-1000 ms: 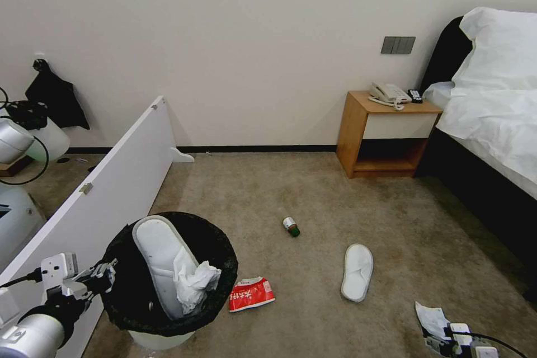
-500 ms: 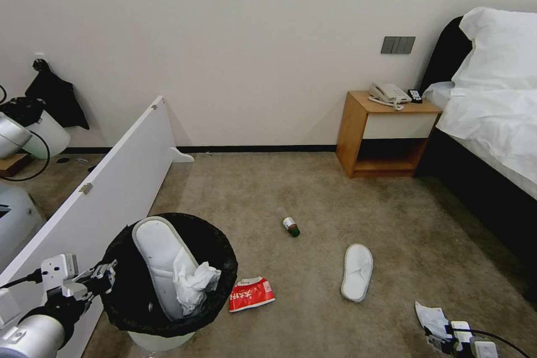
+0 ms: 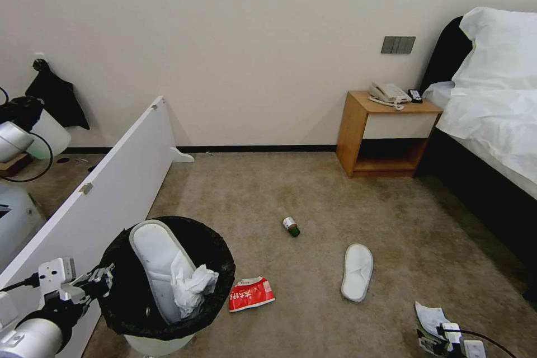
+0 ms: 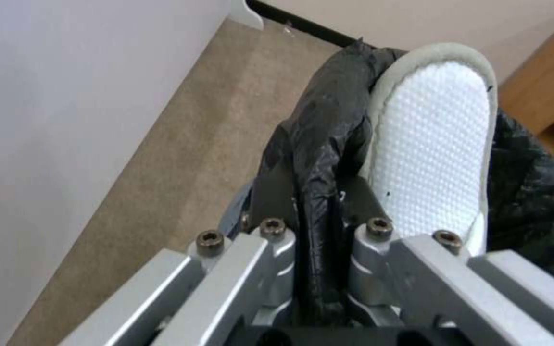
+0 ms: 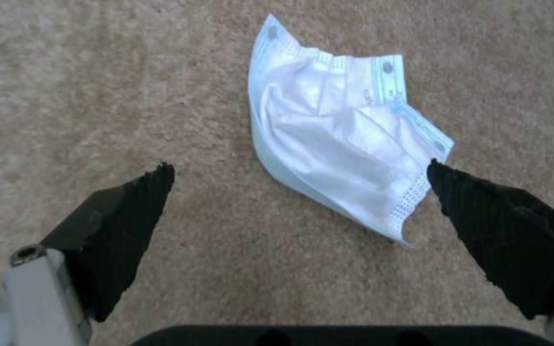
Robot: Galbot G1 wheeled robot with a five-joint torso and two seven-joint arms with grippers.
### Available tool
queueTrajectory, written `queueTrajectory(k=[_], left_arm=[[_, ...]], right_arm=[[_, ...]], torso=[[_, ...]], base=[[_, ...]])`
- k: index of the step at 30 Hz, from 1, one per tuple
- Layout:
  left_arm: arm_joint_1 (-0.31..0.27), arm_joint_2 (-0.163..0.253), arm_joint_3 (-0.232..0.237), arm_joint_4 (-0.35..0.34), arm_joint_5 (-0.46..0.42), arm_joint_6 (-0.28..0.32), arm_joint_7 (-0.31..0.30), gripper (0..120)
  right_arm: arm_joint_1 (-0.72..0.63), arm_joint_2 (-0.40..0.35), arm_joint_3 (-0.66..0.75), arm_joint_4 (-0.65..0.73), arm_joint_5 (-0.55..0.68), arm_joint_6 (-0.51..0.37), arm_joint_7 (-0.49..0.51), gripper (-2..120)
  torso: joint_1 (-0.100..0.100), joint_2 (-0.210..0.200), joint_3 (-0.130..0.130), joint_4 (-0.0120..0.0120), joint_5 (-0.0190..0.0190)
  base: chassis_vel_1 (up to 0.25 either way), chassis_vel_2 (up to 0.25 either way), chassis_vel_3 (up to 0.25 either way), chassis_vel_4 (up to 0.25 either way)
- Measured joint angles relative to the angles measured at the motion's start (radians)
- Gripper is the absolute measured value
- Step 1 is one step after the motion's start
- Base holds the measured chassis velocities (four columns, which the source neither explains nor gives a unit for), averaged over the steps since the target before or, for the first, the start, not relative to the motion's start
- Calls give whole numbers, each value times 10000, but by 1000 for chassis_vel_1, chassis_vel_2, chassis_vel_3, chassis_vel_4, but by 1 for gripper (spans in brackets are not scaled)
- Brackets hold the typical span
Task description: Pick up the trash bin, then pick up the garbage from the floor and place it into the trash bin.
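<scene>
The face mask (image 5: 347, 144) is seen lying on the carpet directly below the spread-open right hand (image 5: 299, 211), while the trash bin (image 3: 162, 274) rim is clenched by the left hand (image 4: 315, 226).

The flattened red-white packet (image 3: 251, 294) on the carpet carries a white band with printed characters, too small to read. The face mask (image 5: 344, 149) has faint small lettering near its top edge, also not legible.

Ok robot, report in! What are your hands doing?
Left gripper shut on the trash bin rim. Right gripper open above a face mask on the carpet. Nothing in the way.
</scene>
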Motion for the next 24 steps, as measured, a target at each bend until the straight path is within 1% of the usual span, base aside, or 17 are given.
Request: queueTrajectory(k=[18,24], left_arm=[[12,-58,30,0,33,1,-1,5],[13,-58,14,0,33,1,2,5]], right_arm=[[626,99,85,-710,-121,254,94,100],[956,238,23,-1062,-256,310,83,100]], torso=[[0,0,-1,0,0],[0,0,-1,0,0]], base=[[0,0,0,0],[0,0,0,0]])
